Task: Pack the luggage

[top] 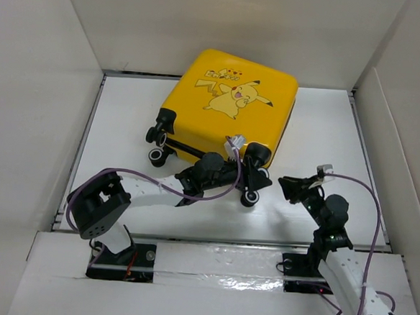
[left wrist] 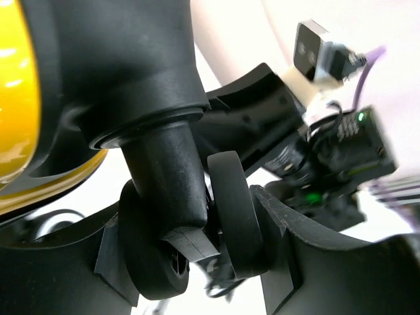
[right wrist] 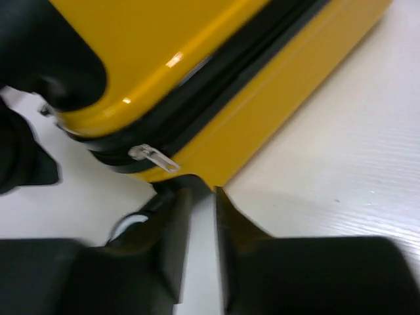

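A white table [top: 327, 137] boxed in by plain white walls [top: 205, 20] fills the overhead view, and the yellow suitcase [top: 235, 101] lies flat on it in the upper middle of the frame, cartoon side up, wheels toward the bottom. Its lid is down, and the black zipper [right wrist: 216, 85] looks drawn together along the edge the right wrist view shows, with the metal pull [right wrist: 152, 157] resting at the lower corner. The left pincer [top: 251, 180] reaches to the case's lower right corner and appears clamped on the double wheel [left wrist: 233, 210] there, a finger pressed against each side of it. The right pincer [top: 291, 186] sits just right of that corner, its fingers brought nearly together with only a thin slit between them, holding nothing and pointing at the zipper corner. No loose items show on the table, so the packing seems mostly done. Whether the zipper is shut all the way round cannot be told, and closing it fully may be what remains.
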Motion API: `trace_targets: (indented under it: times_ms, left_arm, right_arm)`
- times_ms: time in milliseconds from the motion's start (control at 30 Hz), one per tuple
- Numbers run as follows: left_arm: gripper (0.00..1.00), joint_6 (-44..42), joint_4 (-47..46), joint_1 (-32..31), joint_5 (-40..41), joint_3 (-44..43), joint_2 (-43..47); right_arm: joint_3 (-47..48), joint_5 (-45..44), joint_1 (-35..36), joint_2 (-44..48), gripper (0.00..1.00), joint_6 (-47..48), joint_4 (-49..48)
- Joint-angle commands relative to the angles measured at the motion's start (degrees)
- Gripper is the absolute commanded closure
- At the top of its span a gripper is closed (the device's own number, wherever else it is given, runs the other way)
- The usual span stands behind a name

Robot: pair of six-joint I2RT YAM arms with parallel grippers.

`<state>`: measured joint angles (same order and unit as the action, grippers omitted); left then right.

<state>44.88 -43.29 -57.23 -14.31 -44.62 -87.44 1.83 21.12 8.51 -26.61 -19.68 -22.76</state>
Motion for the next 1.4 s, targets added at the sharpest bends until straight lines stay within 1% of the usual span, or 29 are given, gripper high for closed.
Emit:
trace_targets:
  times_ms: [0, 33, 100, 167, 200, 233, 367, 533, 767, 800, 833, 900, 933, 1000, 1033, 1067, 1167, 1200, 1233, 1267, 1300, 1333, 1367]
  left_arm:
    - [1.00, 7.48, -26.31, -0.16, -11.53, -2.58, 1.31]
    - [1.00, 8.20, -27.97, -0.16, -11.88, -2.66, 1.04]
    - [1.00, 9.43, -29.04, -0.16, -12.15, -2.49, 0.17]
    - [1.00, 10.57, -30.45, -0.16, -12.24, -2.14, -0.01]
    - [1.00, 10.66, -30.54, -0.16, -12.24, -1.96, -0.01]
    - [1.00, 10.58, -30.71, -0.16, -12.06, -1.79, 0.25]
    - [1.00, 8.74, -28.70, -0.69, -10.75, -1.52, 2.01]
    - [1.00, 6.18, -24.92, -1.21, -9.69, -2.05, 4.12]
    - [1.00, 6.71, -25.53, -1.21, -11.01, -2.40, 2.89]
    - [1.00, 6.80, -25.53, -1.21, -10.92, -2.49, 2.89]
    - [1.00, 6.80, -25.44, -1.21, -10.92, -2.58, 2.89]
    - [1.00, 6.62, -25.09, -1.21, -11.01, -2.66, 3.06]
    - [1.00, 6.53, -24.83, -1.21, -11.01, -2.84, 3.15]
    - [1.00, 6.27, -24.39, -1.21, -11.01, -3.10, 3.24]
    - [1.00, 6.10, -23.95, -1.21, -11.01, -3.36, 3.24]
    - [1.00, 5.92, -23.77, -1.21, -11.09, -3.54, 3.15]
    - [1.00, 6.27, -23.42, -1.21, -12.06, -4.86, 2.54]
    - [1.00, 6.53, -23.42, -1.21, -12.41, -5.21, 2.10]
    - [1.00, 6.79, -23.77, -0.69, -13.02, -5.91, 1.92]
    - [1.00, 7.14, -23.95, -0.69, -13.38, -6.35, 1.66]
    - [1.00, 7.93, -24.12, -0.17, -13.64, -6.79, 1.31]
    - [1.00, 8.29, -24.39, -0.16, -14.08, -7.84, 0.87]
    - [1.00, 8.73, -24.48, -0.16, -14.78, -8.46, 0.61]
  right_arm:
    - [0.99, 1.64, 1.94, 2.09, 0.64, -0.01, -6.15]
    - [0.99, 1.55, 1.95, 1.39, 0.51, 1.30, -6.59]
    - [1.51, 1.99, 1.95, -3.16, 0.48, 1.93, -9.22]
    - [3.09, 6.02, 2.55, -7.64, 0.46, 2.89, -11.85]
    - [3.62, 6.82, 2.56, -12.54, 0.45, 2.98, -13.95]
    - [4.32, 6.91, 3.87, -14.94, 0.43, 4.03, -14.58]
    - [5.21, 5.95, 5.37, -22.95, 0.43, 5.53, -21.16]
    - [7.83, 3.93, 7.48, -26.38, 0.42, 8.69, -21.36]
    - [9.95, 2.96, 9.24, -30.16, 0.44, 10.63, -22.41]
    - [10.13, 2.70, 9.24, -31.21, 0.47, 10.80, -22.93]
    - [10.22, 2.87, 9.76, -31.66, 0.58, 10.81, -23.29]
    - [10.57, 2.78, 9.77, -32.97, 0.71, 10.81, -24.16]
    - [10.48, 2.35, 10.38, -33.15, 0.85, 10.20, -24.69]
    - [9.78, 2.17, 11.61, -33.16, 0.92, 9.40, -25.92]
    - [9.52, 0.77, 12.40, -32.37, 0.98, 8.53, -26.19]
    - [9.16, -0.11, 14.58, -31.84, 1.00, 8.09, -26.28]
    - [7.23, -5.46, 19.33, -28.94, 1.00, 6.68, -25.75]
    - [6.71, -7.31, 23.18, -28.41, 1.00, 6.33, -25.66]
    - [5.66, -11.15, 25.22, -27.45, 1.00, 5.19, -25.75]
    - [5.12, -13.11, 27.32, -27.09, 1.00, 4.57, -26.53]
    - [4.51, -15.21, 31.78, -27.00, 1.00, 3.78, -27.50]
    - [3.98, -19.15, 34.00, -27.00, 1.00, 3.08, -28.73]
    - [3.45, -20.76, 36.29, -27.61, 1.00, 1.68, -29.87]
